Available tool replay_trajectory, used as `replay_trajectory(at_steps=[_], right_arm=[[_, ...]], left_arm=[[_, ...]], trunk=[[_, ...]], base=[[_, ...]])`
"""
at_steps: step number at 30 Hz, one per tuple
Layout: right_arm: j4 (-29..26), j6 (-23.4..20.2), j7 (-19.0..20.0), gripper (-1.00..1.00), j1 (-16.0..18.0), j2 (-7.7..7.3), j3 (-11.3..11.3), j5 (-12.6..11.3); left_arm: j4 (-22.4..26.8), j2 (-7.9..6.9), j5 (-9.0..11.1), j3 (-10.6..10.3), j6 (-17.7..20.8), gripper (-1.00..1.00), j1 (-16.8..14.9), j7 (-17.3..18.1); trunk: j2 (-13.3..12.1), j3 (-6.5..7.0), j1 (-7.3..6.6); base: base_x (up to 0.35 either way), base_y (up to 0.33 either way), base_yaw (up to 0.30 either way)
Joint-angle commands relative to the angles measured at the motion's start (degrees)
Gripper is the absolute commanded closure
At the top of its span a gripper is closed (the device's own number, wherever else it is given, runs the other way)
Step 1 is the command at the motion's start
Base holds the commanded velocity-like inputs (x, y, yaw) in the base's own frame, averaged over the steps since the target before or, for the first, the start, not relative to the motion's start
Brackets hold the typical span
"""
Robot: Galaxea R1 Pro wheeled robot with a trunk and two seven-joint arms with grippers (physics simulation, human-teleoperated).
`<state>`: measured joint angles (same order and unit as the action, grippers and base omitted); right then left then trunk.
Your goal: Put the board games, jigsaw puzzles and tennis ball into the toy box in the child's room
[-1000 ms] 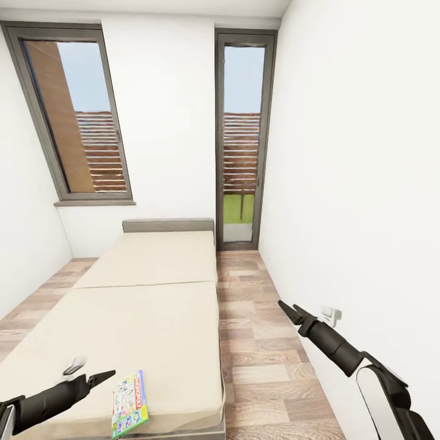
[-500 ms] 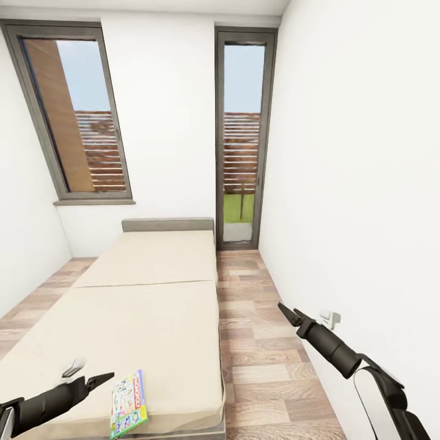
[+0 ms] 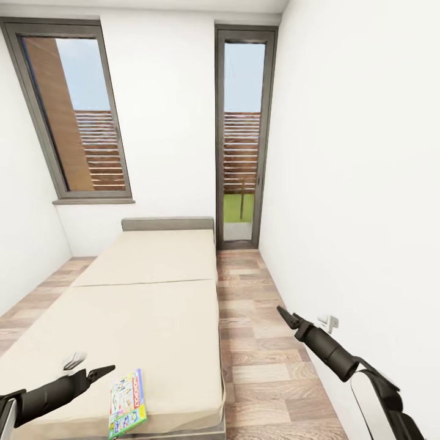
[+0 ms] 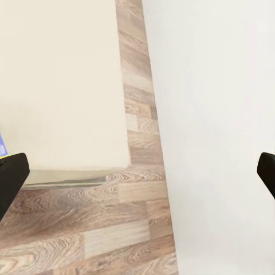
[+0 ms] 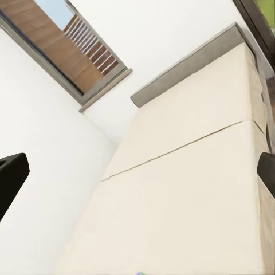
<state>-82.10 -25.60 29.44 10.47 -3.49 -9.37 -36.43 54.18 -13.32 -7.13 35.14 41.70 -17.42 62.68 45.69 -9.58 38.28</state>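
One board game point(image 3: 127, 403) in view, white-green-yellow lid, lying flat on the near mattress of the bed point(image 3: 146, 305) close to its foot edge. Bed count: two cream mattresses end to end, one grey headboard point(image 3: 168, 224) against the far wall. Two openings in that wall: one window point(image 3: 76, 116) at left, one tall glass door point(image 3: 242, 137) at right, slatted fence behind both. Wood-plank floor point(image 3: 263, 342) runs between bed and right-hand white wall; one small white piece, part of the right arm, shows against that wall. Two arms, two pincers. Left pincer point(image 3: 102, 371) hovers low over the near mattress, tip just beside the game's far-left corner, not touching it; the wrist view shows its fingers point(image 4: 11, 180) at the frame edges, wide apart, holding nothing, with a sliver of blue print at the edge, likely the game. Right pincer point(image 3: 286, 316) is out over the floor strip, well apart from the game, pointing toward the door; fingers point(image 5: 10, 177) spread wide in its wrist view, nothing between them, bed beyond.
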Motion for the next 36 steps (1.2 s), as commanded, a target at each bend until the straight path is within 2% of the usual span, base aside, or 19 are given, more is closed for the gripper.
replay_trajectory(at_steps=[1, 6, 11, 15, 36], right_arm=[[0.14, -0.51, -0.05, -1.00, 0.06, 0.13, -0.09, -0.50], [0.56, -0.51, -0.82, -1.00, 0.07, 0.47, -0.11, -0.49], [0.70, -0.51, -1.64, -1.00, 0.08, 0.56, -0.12, -0.55], [0.84, -0.51, -1.83, -1.00, 0.08, 0.58, -0.12, -0.56], [1.59, -0.63, -1.93, -1.00, 0.00, 0.59, -0.30, -0.57]], left_arm=[[0.05, 0.00, -0.55, 0.20, 0.45, -1.00, -0.10, 0.59], [0.05, -1.21, -0.56, 0.21, 1.59, -1.00, -0.14, 0.90], [0.04, -4.49, -0.41, 0.26, 5.38, -1.00, -0.15, 1.16], [0.04, -6.04, -0.36, 0.27, 7.46, -1.00, -0.15, 1.26], [0.04, -7.68, -0.48, 0.27, 8.84, -1.00, -0.15, 1.15]], trunk=[[0.49, -0.28, 0.24], [2.50, -1.17, 1.34], [4.50, -2.07, 2.44], [6.11, -2.79, 3.31], [14.53, -6.56, 7.93]], base=[[0.000, 0.000, 0.000], [0.000, 0.000, 0.000], [0.000, 0.000, 0.000], [0.000, 0.000, 0.000], [0.000, 0.000, 0.000]])
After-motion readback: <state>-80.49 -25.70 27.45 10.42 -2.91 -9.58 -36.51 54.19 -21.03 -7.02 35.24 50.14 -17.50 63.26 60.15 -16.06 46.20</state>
